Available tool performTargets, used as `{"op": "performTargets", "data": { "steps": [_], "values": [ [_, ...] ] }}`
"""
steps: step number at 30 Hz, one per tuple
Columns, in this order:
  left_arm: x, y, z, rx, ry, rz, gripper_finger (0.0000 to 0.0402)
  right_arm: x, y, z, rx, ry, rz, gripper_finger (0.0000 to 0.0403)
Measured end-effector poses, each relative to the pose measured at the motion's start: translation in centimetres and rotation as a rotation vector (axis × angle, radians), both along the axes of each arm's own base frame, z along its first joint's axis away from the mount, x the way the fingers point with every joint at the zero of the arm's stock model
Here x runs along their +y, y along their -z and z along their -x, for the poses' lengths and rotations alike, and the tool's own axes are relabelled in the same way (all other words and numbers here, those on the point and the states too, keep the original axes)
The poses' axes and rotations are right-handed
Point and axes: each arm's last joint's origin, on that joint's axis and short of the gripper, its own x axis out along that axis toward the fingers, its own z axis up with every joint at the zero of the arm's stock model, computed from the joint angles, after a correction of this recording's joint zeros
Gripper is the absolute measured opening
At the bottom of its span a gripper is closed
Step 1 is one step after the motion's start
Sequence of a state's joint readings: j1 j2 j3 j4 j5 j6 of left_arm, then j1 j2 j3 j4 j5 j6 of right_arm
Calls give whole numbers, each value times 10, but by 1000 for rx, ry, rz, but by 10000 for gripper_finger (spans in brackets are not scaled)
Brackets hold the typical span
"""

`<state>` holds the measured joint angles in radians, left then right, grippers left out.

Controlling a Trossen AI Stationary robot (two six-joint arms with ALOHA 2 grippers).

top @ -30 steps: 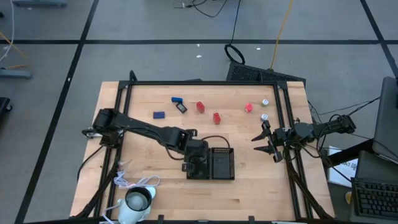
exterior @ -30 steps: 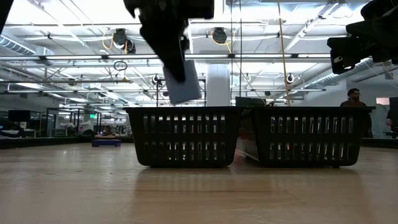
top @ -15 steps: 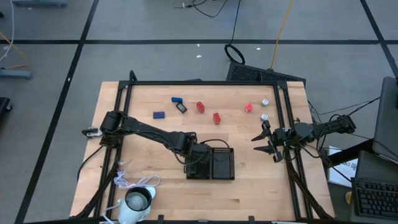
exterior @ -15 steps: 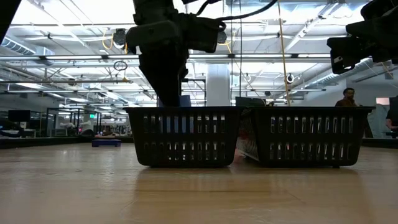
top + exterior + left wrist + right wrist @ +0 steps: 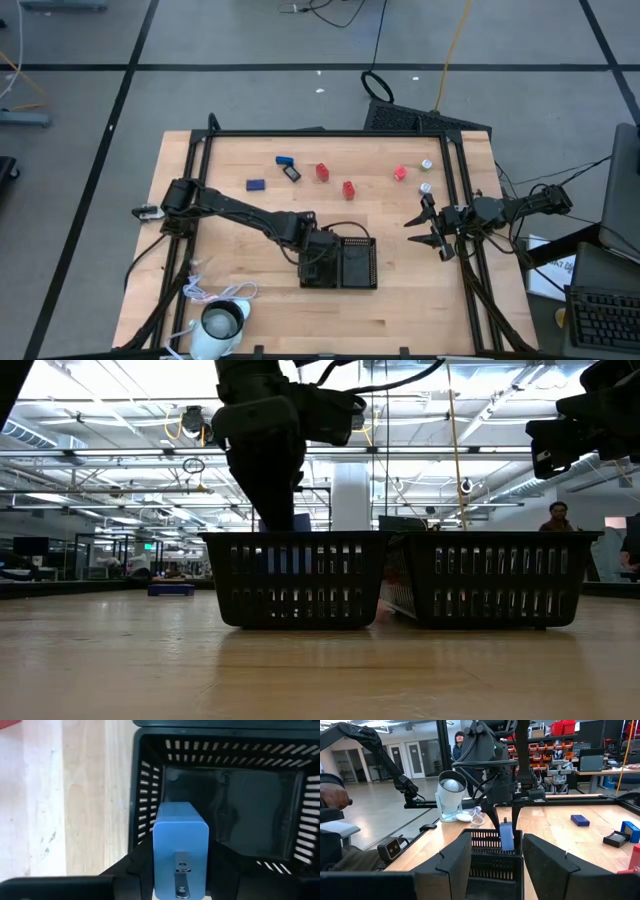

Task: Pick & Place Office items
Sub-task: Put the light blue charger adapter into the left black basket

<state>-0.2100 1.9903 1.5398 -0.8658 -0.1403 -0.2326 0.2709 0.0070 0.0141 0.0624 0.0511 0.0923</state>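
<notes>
My left gripper (image 5: 318,258) reaches down into the left of two black slotted trays (image 5: 295,582), shut on a light blue block (image 5: 180,845). The block (image 5: 506,836) stands partly below the tray's rim. The right tray (image 5: 358,262) stands against the left one. Small office items lie on the far half of the table: blue blocks (image 5: 285,160) (image 5: 255,185), red blocks (image 5: 322,171) (image 5: 348,188) (image 5: 400,173), and two silvery round bits (image 5: 426,164) (image 5: 424,187). My right gripper (image 5: 425,225) waits open at the table's right edge, with nothing between its fingers. My left gripper pinches the light blue block by its two opposite sides (image 5: 159,870) between its two fingers, at the block's upper end. The fingers come from above, pointing steeply down. The block hangs upright below them, its lower end (image 5: 507,846) inside the left tray; whether it touches the tray's floor I cannot tell.
A white cup-like thing (image 5: 222,325) with a cord lies at the near left corner. A small dark item (image 5: 292,173) lies among the blocks. Black frame rails (image 5: 330,133) run along the table's far, left and right sides. A person (image 5: 558,515) stands in the room beyond.
My left gripper has gone down with the light blue block, from above the left tray's rim into the tray, rolling slightly on the way. The block, which hung clear above the tray, now stands partly inside it. For the last half second the gripper has kept still.
</notes>
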Motion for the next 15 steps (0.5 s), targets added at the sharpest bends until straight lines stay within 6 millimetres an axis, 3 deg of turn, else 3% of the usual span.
{"op": "performTargets", "data": {
  "steps": [3, 15],
  "values": [
    [0, 0, 0, 0, -11, 2, 121, 0, 0, 0, 0, 0, 0, 169],
    [0, 7, -1, 23, -8, -3, 130, 0, 0, 0, 0, 0, 0, 169]
  ]
}}
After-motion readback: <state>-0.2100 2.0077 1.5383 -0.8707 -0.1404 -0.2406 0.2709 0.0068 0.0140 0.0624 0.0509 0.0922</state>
